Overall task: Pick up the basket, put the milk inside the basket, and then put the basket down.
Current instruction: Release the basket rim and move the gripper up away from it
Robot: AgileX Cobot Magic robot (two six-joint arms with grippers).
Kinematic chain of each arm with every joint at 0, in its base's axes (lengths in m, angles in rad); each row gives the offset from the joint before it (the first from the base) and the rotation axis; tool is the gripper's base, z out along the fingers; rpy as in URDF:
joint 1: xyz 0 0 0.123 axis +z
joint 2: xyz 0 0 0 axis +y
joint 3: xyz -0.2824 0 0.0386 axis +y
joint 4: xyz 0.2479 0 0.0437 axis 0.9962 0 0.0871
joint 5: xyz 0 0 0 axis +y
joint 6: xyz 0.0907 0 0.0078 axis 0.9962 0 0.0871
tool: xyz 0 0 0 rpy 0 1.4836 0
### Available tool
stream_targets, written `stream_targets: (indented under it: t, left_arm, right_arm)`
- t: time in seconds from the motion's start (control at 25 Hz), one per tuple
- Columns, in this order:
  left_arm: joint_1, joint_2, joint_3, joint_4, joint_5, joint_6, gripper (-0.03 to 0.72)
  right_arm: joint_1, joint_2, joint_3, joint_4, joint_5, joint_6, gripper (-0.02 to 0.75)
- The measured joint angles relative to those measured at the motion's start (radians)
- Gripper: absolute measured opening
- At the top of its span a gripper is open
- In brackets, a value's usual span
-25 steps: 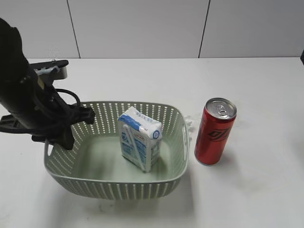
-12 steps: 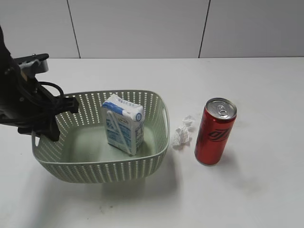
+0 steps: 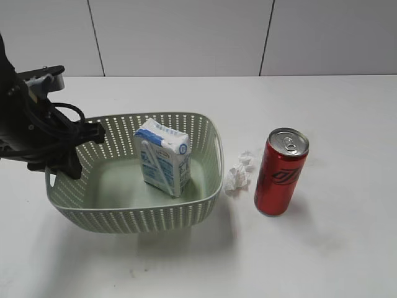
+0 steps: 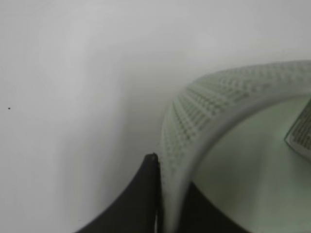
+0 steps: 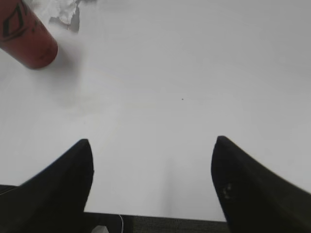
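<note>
My left hand is clamped on the left wall of the basket; in the wrist view a finger sits on each side of the rim. The milk stands upright inside, just right of that hand. I can't tell whether the basket touches the bench. My right hand is spread wide, holding nothing, with the can well ahead to its left.

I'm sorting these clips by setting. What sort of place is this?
Probably a lab or test bench, not a home: a bare white table, plain white panelled wall, and only staged props, a basket holding a milk carton, plus a red can.
</note>
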Motion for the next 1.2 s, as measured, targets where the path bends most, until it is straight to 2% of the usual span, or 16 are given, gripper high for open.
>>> stream_targets:
  t: [0.28,0.72,0.96,1.2]
  left_arm:
    - [0.0,0.0,0.0,-0.001,-0.018,0.001,0.005]
    - [0.0,0.01,-0.012,0.008,-0.055,0.002,0.005]
    - [0.001,0.127,-0.156,0.059,0.007,0.004,0.005]
    - [0.009,0.249,-0.354,0.059,0.051,0.031,0.005]
  right_arm:
    - [0.0,-0.202,0.178,0.001,-0.007,0.009,0.59]
    - [0.0,-0.498,0.202,-0.001,0.008,0.014,0.591]
    - [0.0,-0.6,0.202,-0.001,0.01,0.015,0.591]
    - [0.0,-0.613,0.202,-0.001,0.01,0.016,0.591]
